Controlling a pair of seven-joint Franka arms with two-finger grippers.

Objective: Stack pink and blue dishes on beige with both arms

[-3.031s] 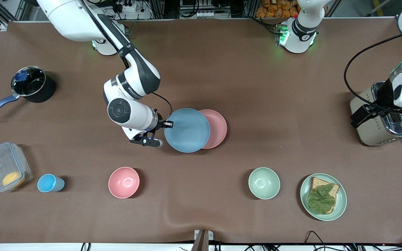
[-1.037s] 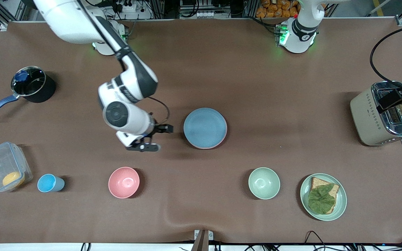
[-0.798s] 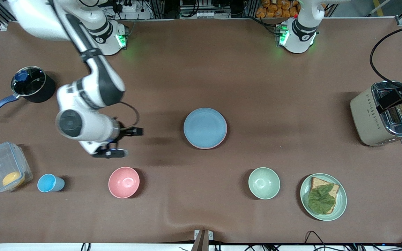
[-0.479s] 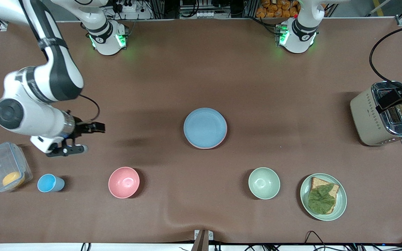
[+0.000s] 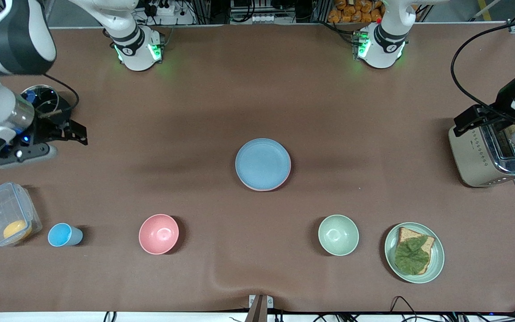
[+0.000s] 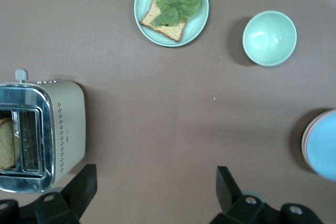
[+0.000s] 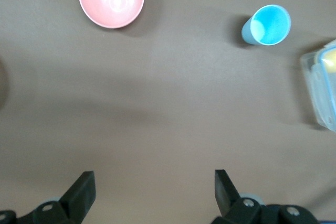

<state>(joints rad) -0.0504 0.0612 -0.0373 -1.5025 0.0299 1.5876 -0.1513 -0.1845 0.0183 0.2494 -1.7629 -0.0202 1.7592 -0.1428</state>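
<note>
The light blue plate (image 5: 263, 163) lies in the middle of the table, squarely on the pink plate, of which only a thin rim (image 5: 285, 179) shows. In the left wrist view the blue plate (image 6: 324, 148) and the pink rim (image 6: 304, 141) sit at the frame's edge. No beige plate is visible; whatever lies under the stack is hidden. My right gripper (image 5: 70, 133) hangs open and empty beside the black pot, its fingers wide apart (image 7: 155, 188). My left gripper (image 5: 485, 117) is open and empty above the toaster (image 6: 155, 183).
A black pot (image 5: 38, 96), a clear lidded container (image 5: 7, 214), a blue cup (image 5: 63, 235) and a pink bowl (image 5: 159, 234) lie toward the right arm's end. A green bowl (image 5: 338, 235), a green plate with a sandwich (image 5: 414, 252) and a toaster (image 5: 490, 154) lie toward the left arm's end.
The right gripper let go of the blue plate, which now sits squarely on the pink one, and drew away to the pot. The left gripper shifted slightly over the toaster.
</note>
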